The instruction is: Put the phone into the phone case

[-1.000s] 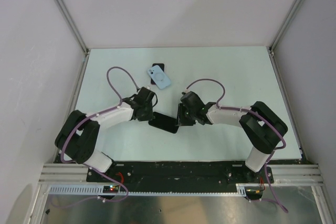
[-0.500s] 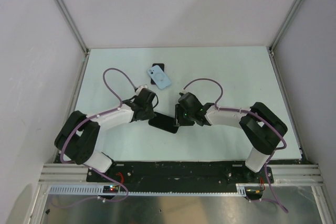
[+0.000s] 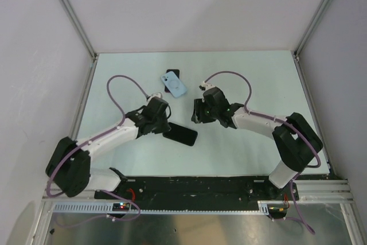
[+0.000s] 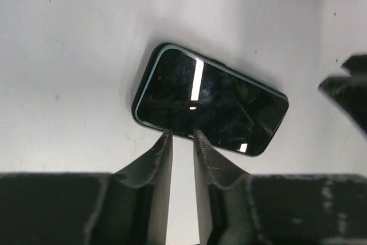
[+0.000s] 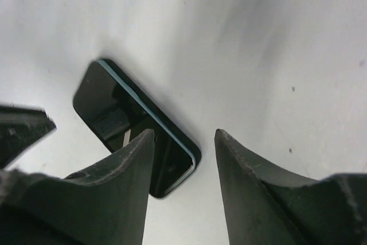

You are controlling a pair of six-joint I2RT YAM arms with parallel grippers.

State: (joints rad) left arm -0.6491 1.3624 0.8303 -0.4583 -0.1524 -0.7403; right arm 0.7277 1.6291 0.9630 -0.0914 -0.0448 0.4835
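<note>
Black phone (image 3: pixel 182 135) between both end effectors, blue case (image 3: pixel 174 84) beyond.

There are no words, numbers, brand names or signs to read in any of the views. The phone (image 4: pixel 210 107) just past the left claw's (image 4: pixel 180 136) tips has a dark, shiny screen showing only streaks of light.

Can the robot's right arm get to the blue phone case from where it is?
Probably yes. The right gripper is open and holds nothing, and the blue phone case lies close by partly on top of a black phone with nothing between them.
</note>
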